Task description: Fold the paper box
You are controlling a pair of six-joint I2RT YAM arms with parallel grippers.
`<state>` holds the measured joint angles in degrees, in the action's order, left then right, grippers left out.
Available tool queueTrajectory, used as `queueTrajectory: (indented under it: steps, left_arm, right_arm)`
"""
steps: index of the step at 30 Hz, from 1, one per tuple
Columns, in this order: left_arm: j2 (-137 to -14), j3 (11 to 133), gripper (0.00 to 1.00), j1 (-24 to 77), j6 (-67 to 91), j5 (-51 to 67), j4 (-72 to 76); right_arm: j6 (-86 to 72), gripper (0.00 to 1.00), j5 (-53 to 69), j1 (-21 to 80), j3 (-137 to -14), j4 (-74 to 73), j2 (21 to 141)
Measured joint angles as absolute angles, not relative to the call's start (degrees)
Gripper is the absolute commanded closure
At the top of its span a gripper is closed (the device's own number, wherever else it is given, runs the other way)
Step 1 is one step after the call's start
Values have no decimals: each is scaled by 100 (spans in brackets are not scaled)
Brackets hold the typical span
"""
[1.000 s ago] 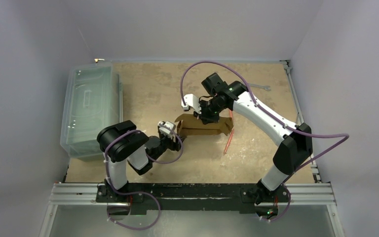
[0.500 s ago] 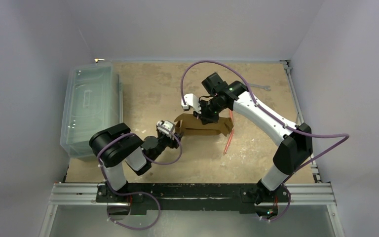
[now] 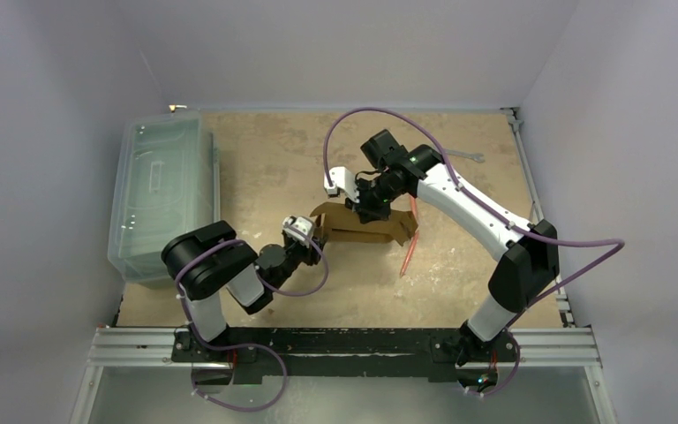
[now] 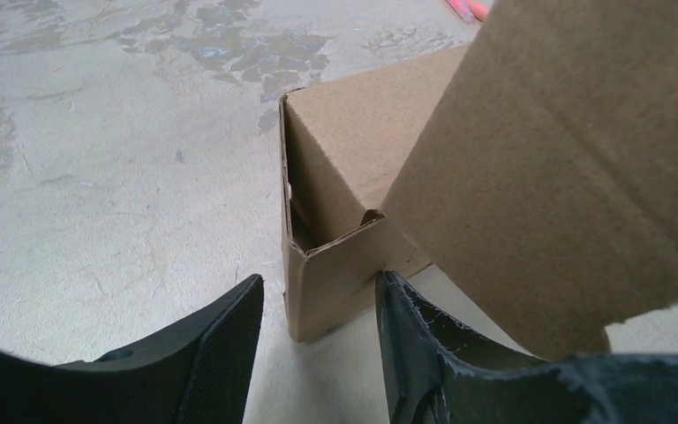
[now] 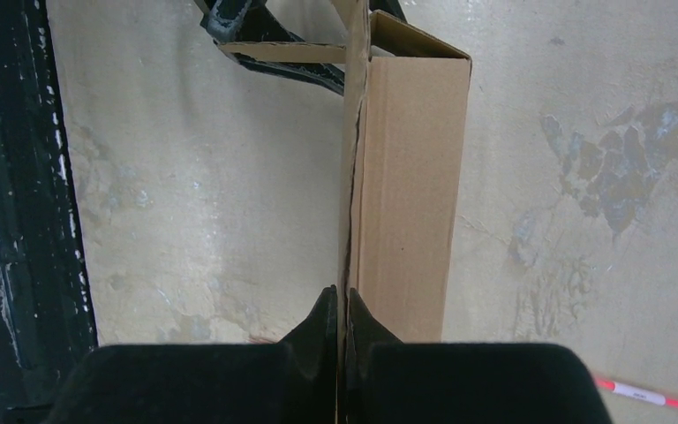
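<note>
Pinching the paper box [image 3: 364, 234] by its raised edge mid-frame: my right gripper [image 5: 342, 309]; my left gripper [image 4: 320, 283], spread, straddles a corner; bin [image 3: 163, 194] far left.

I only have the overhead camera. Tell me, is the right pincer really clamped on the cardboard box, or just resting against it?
Observer: Clamped. The right wrist view shows the right pincer shut on a thin upright panel of the paper box.
Operator: And the left one?
Observer: The left pincer is open. Its fingers straddle a bottom corner of the box, with a gap beside the left finger.
Operator: Is that corner folded tight?
Observer: Not quite. The left wrist view shows a dark slit between the cardboard layers there.
</note>
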<state>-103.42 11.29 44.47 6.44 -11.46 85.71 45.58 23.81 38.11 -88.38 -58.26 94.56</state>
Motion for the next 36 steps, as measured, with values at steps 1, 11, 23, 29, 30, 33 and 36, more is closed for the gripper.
queueTrajectory:
  steps: [1,11,23,29,30,33,36]
  left_arm:
    - [-10342,1135,53,4473,646,-1192,8569]
    - [-10342,1256,62,4563,663,-1804,8560]
    - [-10357,1339,57,4628,631,-1990,8512]
    - [-10355,1341,60,4628,462,-1918,8527]
    - [-10357,1341,60,4628,423,-1920,8527]
    - [-10357,1341,64,4628,362,-1955,8527]
    - [-10355,1341,68,4628,357,-2047,8527]
  right_arm:
    - [4541,100,2390,3811,-8838,-5822,9461]
    - [4386,100,2705,3793,-8838,-5763,9651]
    - [3911,100,2751,3780,-8890,-5605,9734]
    - [3610,100,2735,3769,-9067,-5553,9830]
    - [3568,100,2738,3769,-9078,-5540,9856]
    - [3450,100,2738,3769,-9087,-5500,9909]
    - [3376,100,2738,3767,-9087,-5457,9937]
